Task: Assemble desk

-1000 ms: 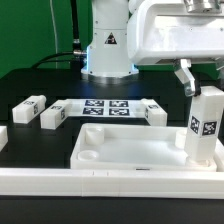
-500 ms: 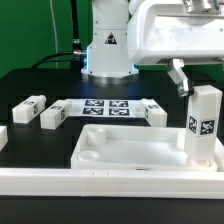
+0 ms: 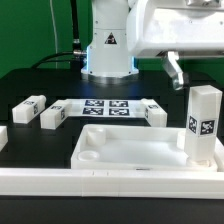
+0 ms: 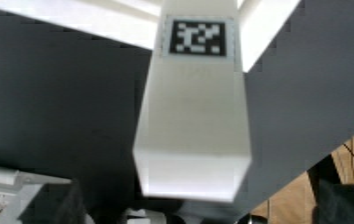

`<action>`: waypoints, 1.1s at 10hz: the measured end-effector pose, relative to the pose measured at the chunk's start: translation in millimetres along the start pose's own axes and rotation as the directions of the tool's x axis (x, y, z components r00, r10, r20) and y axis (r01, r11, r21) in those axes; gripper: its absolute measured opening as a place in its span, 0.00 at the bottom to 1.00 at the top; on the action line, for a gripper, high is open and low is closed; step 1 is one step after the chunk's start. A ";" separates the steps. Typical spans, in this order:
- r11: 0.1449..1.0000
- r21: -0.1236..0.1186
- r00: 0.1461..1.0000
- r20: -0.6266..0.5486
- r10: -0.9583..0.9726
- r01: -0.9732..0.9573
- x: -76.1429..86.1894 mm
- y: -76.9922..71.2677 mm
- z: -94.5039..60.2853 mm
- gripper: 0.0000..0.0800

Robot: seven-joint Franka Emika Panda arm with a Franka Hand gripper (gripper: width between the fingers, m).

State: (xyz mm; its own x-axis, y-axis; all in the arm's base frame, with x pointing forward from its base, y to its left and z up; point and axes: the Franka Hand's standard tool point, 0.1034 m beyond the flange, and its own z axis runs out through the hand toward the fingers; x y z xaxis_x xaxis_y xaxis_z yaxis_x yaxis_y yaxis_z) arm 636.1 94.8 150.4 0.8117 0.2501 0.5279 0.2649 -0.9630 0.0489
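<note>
The white desk top point(image 3: 130, 152) lies rim-up near the front of the table. One square leg point(image 3: 202, 124) with a tag on its side stands upright in the top's corner at the exterior view's right. My gripper point(image 3: 196, 74) hangs open just above that leg, holding nothing. One of its fingers point(image 3: 176, 72) shows up and to the left of the leg's upper end, clear of it. In the wrist view the same leg point(image 4: 195, 110) fills the middle, seen from above, with the desk top point(image 4: 81, 18) beyond it. Three loose legs point(image 3: 30, 106) point(image 3: 55, 117) point(image 3: 152, 112) lie on the black table.
The marker board point(image 3: 105, 108) lies flat between the loose legs, in front of the robot's base point(image 3: 108, 50). A long low white rail point(image 3: 90, 182) runs along the table's front edge. Another white piece point(image 3: 3, 137) sits at the exterior view's left edge.
My fingers have spread away from the upright leg and the gripper has risen above it. The leg stays standing in the corner of the desk top.
</note>
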 end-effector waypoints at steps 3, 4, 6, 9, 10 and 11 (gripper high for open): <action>1.000 0.002 1.000 0.016 0.001 -0.001 7.1 3.5 -9.5 0.81; 1.000 0.004 1.000 0.024 0.002 -0.002 4.8 2.9 -7.5 0.81; 1.000 0.010 0.999 0.045 0.002 -0.003 3.8 2.2 -6.3 0.81; 0.998 0.062 0.968 0.252 0.003 -0.020 -3.2 -5.9 0.1 0.81; 0.997 0.077 0.951 0.308 -0.005 -0.020 -4.6 -8.4 1.5 0.81; 0.995 0.097 0.921 0.389 -0.011 -0.029 -7.6 -12.3 1.8 0.81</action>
State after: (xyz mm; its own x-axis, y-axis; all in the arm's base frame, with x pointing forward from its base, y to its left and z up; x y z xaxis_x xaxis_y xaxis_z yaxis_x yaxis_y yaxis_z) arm 627.6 104.9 144.2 0.9473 0.2801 0.1556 0.2905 -0.9556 -0.0489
